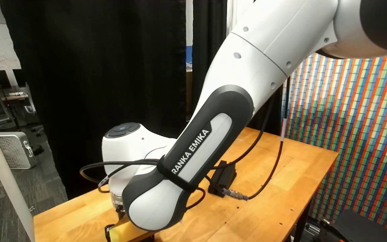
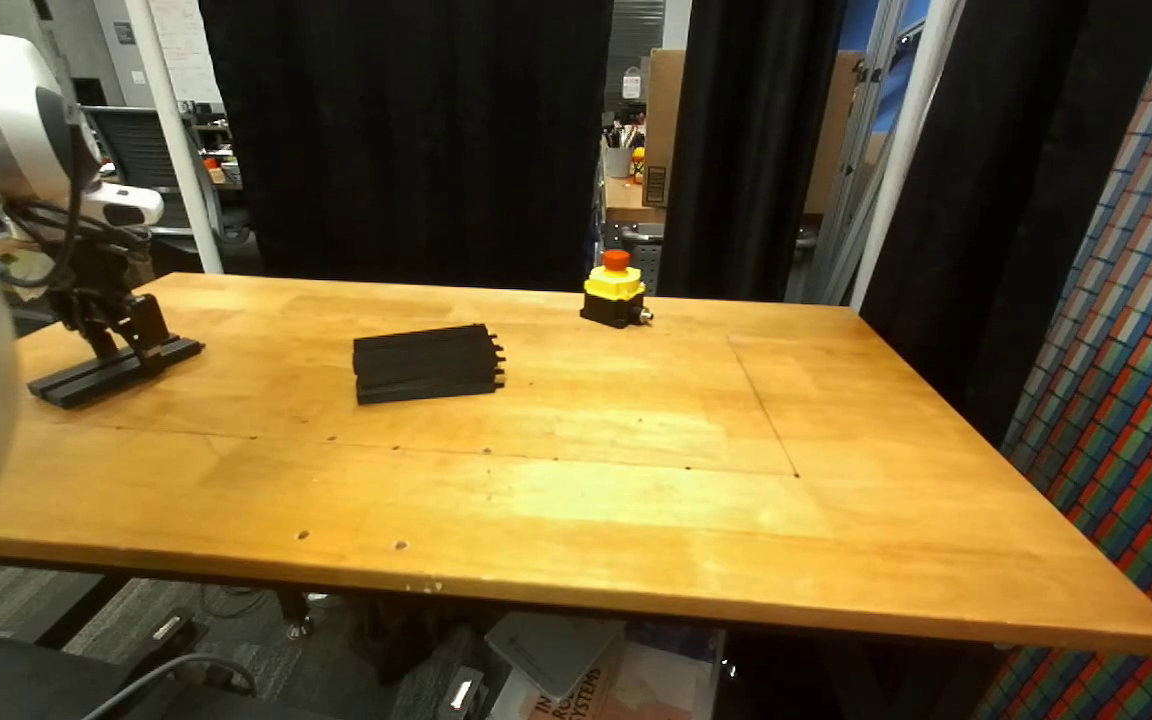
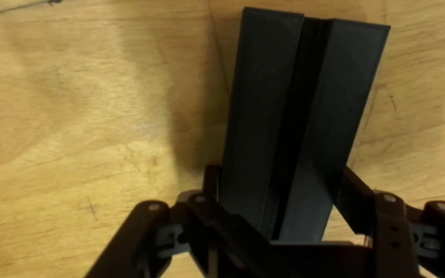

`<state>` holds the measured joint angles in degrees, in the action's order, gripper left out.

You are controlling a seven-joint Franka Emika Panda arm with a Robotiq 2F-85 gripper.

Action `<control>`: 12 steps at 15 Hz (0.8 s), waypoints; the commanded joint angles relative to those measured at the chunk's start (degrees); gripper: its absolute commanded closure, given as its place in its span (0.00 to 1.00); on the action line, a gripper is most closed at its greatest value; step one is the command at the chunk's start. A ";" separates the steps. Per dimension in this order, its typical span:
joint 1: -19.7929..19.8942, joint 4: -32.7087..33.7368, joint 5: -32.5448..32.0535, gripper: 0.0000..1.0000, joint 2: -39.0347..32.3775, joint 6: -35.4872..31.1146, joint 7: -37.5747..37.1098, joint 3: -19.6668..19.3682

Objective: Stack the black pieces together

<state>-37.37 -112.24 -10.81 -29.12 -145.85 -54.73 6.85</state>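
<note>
Snugly, a robot's fingers [image 3: 357,204] grip a grooved black piece [image 3: 323,116] lying flat on the table [image 2: 636,520], one finger against each long side. The likely reason is fit: the piece is narrow that way, while its length runs on past the fingers. Seen in an exterior view, the hold falls near mid-length, a choice that should help keep the piece level in a lift. Its groove faces up between the fingers, perhaps meant to mate with a neighbor; whether it is one block or two laid side by side cannot be told. Above the fingers, the white arm [image 1: 193,148] bends low in an exterior view, where the fingers themselves do not show. Well apart from the fingers, more black pieces [image 2: 426,365] lie gathered in a low pile, packed so closely that their number cannot be made out. That pile is probably where the held piece belongs, and its slightly askew edges suggest lining up may be the hard part. Farther from the fingers, past the pile, stands a yellow box [image 2: 614,285] with a red button [image 2: 616,260], presumably set aside as a safety stop. Farthest off, beyond the table's edge, hangs a black curtain [image 2: 406,140], likely there to give the work a plain backdrop.
</note>
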 commanded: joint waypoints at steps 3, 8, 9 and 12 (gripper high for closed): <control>3.84 0.28 2.59 0.52 3.56 3.31 0.35 -1.30; 10.38 -2.25 4.61 0.52 8.17 4.27 0.27 -1.06; 11.43 -2.73 4.85 0.52 9.00 4.53 -0.12 -1.31; 14.63 -5.38 5.37 0.52 12.58 4.92 -1.35 -1.95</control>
<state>-25.08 -113.67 -6.78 -21.76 -141.70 -54.88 5.22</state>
